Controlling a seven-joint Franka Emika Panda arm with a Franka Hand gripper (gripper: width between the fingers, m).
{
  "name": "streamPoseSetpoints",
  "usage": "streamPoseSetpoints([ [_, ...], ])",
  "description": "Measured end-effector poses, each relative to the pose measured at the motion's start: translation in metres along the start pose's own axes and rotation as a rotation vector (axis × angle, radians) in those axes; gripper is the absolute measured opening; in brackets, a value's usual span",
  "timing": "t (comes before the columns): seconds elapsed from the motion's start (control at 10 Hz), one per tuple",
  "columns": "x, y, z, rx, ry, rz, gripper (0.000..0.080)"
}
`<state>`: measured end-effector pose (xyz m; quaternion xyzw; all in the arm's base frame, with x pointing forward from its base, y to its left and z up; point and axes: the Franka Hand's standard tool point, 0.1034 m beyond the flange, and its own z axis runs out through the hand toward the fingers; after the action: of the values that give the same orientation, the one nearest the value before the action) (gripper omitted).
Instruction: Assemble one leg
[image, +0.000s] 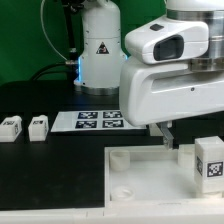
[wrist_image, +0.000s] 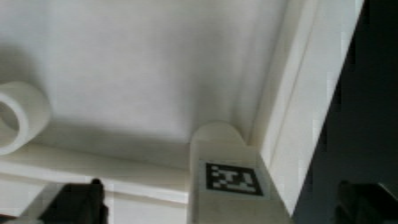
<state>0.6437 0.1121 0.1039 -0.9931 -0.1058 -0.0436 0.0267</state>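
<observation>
A white leg (image: 209, 161) with a marker tag stands upright on the right part of the large white tray (image: 140, 200). My gripper (image: 166, 138) hangs just above the tray, toward the exterior view's left of that leg, and is open and empty. In the wrist view the leg (wrist_image: 228, 170) shows between my two dark fingertips (wrist_image: 80, 200), touching neither. My gripper (wrist_image: 222, 208) is wide open there. Two more legs (image: 10, 127) (image: 38, 126) lie on the black table at the exterior view's left.
The marker board (image: 95, 120) lies behind the tray. The tray has a raised rim (wrist_image: 306, 90) and a round corner socket (wrist_image: 11, 115). The robot's base (image: 100, 50) stands at the back. The tagged leg hides the tray's far right corner.
</observation>
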Motion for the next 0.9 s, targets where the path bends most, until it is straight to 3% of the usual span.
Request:
streamPoseSetpoints([
  [0.3, 0.000, 0.000, 0.000, 0.000, 0.000, 0.000, 0.0649],
  [0.4, -0.028, 0.002, 0.011, 0.011, -0.142, 0.005, 0.0649],
  [0.5, -0.027, -0.002, 0.014, 0.018, -0.188, 0.055, 0.0649],
  [0.6, -0.012, -0.007, 0.015, 0.023, -0.150, 0.190, 0.0649],
  [0.9, -0.013, -0.015, 0.017, 0.007, -0.155, 0.469, 0.0649],
])
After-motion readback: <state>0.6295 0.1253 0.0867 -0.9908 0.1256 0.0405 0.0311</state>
